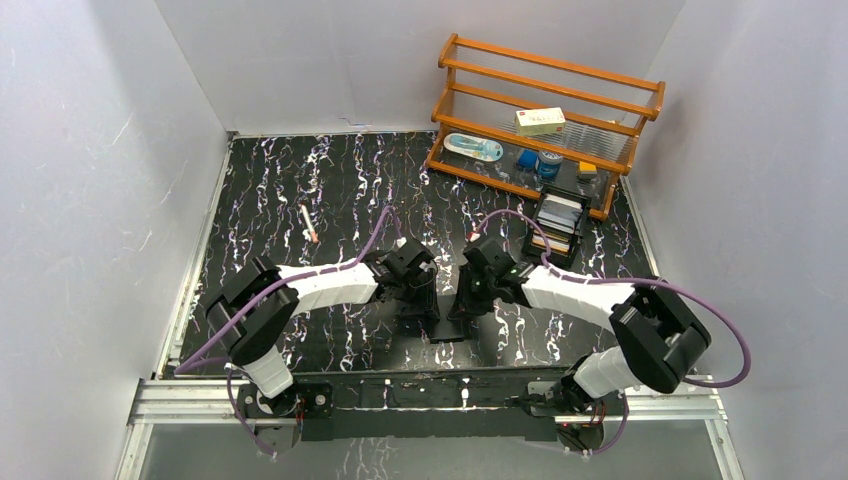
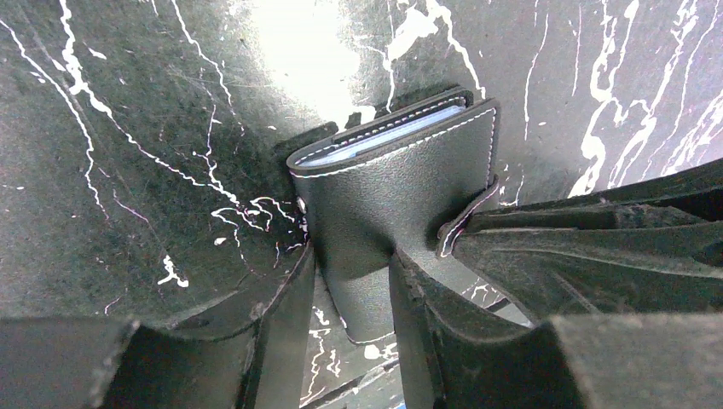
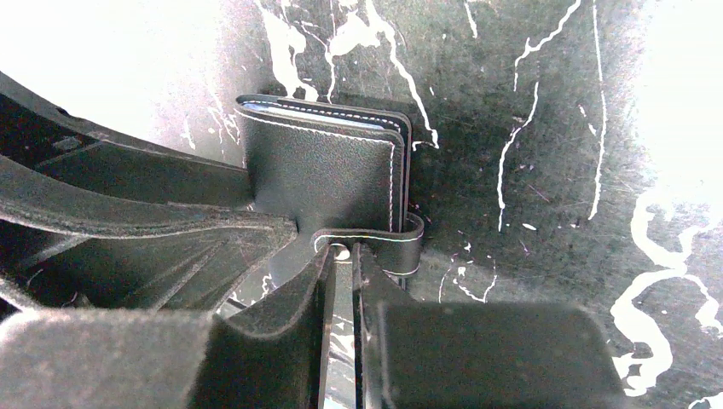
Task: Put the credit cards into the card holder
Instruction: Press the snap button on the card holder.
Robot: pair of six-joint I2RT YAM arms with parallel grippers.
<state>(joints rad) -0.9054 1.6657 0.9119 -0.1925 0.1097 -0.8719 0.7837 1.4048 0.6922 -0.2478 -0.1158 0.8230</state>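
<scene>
Left gripper (image 2: 354,285) stands partly closed on the card holder (image 2: 396,200): in the left wrist view its two dark fingers (image 2: 281,328) flank the lower part of the folded black wallet and hold it between them. Right gripper (image 3: 343,266) is narrowed almost to a slit and pinches the snap tab (image 3: 379,243), which curls round from the wallet's right edge and passes between the fingertips. The card holder is folded shut, its white stitching and a thin pale blue-grey layer showing along the edge farthest from the left wrist camera; whether that layer is a card or lining cannot be told. In the overhead view both arms reach inward and meet at the near middle of the black marbled table (image 1: 300,180), with the wallet between the two grippers, low over the surface; whether it touches the table cannot be told. Credit cards (image 1: 560,213), pale and tan, lie stacked in a black box (image 1: 543,252) to the far right, well apart from the grippers. Behind that box stands a wooden rack (image 1: 500,65) holding small items. A small pen-like stick (image 1: 309,224) lies on the far left of the table.
</scene>
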